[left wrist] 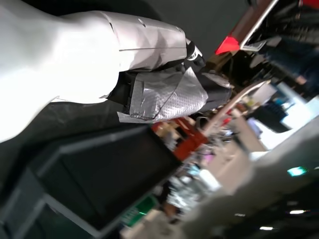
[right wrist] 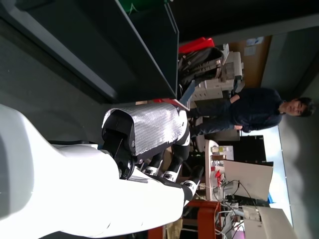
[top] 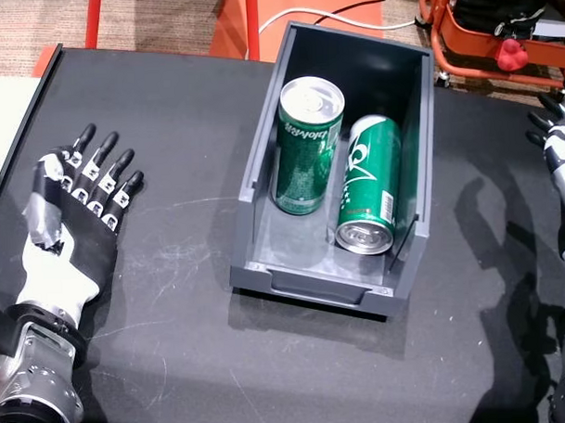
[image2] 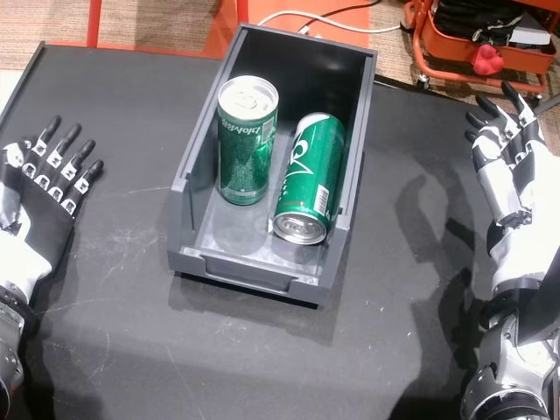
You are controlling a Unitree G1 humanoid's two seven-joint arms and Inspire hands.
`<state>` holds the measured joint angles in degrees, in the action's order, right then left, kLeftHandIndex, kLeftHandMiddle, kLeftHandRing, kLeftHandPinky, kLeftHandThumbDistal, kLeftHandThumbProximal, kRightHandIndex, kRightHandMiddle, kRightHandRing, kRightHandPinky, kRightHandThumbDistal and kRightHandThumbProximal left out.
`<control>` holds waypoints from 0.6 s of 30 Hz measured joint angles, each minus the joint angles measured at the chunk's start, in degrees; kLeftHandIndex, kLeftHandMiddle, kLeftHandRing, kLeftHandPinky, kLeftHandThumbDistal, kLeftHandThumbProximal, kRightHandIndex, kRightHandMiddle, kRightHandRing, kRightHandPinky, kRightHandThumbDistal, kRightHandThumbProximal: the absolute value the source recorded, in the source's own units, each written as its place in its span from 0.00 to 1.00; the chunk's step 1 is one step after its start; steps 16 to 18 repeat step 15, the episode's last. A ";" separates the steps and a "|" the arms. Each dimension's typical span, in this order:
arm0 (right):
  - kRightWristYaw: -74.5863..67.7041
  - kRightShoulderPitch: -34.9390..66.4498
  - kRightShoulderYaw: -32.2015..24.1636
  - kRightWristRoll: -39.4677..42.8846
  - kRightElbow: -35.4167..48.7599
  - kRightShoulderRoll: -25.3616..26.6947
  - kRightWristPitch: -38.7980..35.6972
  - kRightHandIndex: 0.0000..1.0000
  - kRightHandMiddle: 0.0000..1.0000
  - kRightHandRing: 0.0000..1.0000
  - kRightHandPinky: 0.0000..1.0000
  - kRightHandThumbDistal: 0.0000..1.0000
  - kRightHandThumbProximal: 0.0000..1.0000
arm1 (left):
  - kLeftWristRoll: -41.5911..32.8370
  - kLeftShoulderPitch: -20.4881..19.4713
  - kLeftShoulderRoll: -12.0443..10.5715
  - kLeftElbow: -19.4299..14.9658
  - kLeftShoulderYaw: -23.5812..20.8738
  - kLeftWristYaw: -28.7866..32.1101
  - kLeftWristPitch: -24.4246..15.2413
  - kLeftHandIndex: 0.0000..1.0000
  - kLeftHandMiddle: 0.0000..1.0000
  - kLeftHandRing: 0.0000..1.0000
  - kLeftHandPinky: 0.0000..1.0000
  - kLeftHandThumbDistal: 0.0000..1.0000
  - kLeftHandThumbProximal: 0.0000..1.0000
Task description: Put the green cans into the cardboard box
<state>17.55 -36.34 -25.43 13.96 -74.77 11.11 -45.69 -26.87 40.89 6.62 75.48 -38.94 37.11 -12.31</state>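
Two green cans are inside a grey open-topped box [top: 254, 189] [image2: 188, 179] at the table's middle. One green can [top: 306, 146] [image2: 246, 140] stands upright at the box's left side. The other green can [top: 370, 183] [image2: 309, 178] lies on its side, its top toward me. My left hand [top: 74, 214] [image2: 39, 188] rests flat on the table left of the box, open and holding nothing. My right hand [image2: 507, 166] [top: 561, 146] hovers at the right edge, open, fingers spread. The wrist views show each hand's taped thumb [left wrist: 159, 94] [right wrist: 144, 132] and the box's dark wall [right wrist: 124, 45].
The black table [top: 174, 299] has a white strip along its left edge. Orange frame legs [top: 248, 22] and a white cable [top: 350, 23] lie beyond the far edge. An orange cart [image2: 472, 35] stands at the back right. A person [right wrist: 254, 112] stands far off in the right wrist view.
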 measured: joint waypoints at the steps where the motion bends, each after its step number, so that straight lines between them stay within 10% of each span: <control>1: 0.62 -0.02 -0.07 0.04 0.00 -0.26 0.25 0.74 0.71 0.79 0.89 0.18 1.00 | -0.11 0.00 -0.01 -0.01 -0.20 0.82 0.79 0.92 0.92 0.94 1.00 0.33 1.00; 4: 2.19 -0.31 -0.35 0.48 0.00 -0.64 0.68 0.75 0.72 0.80 0.90 0.08 1.00 | -0.13 -0.08 0.01 -0.02 -0.06 2.33 1.75 0.93 0.93 0.94 1.00 0.32 1.00; 18: 15.67 -2.19 -9.23 11.74 -0.01 -1.45 16.10 0.83 0.81 0.86 0.97 0.28 1.00 | -4.42 -0.01 1.60 -0.02 -3.76 3.30 8.19 0.94 0.93 1.00 1.00 0.44 1.00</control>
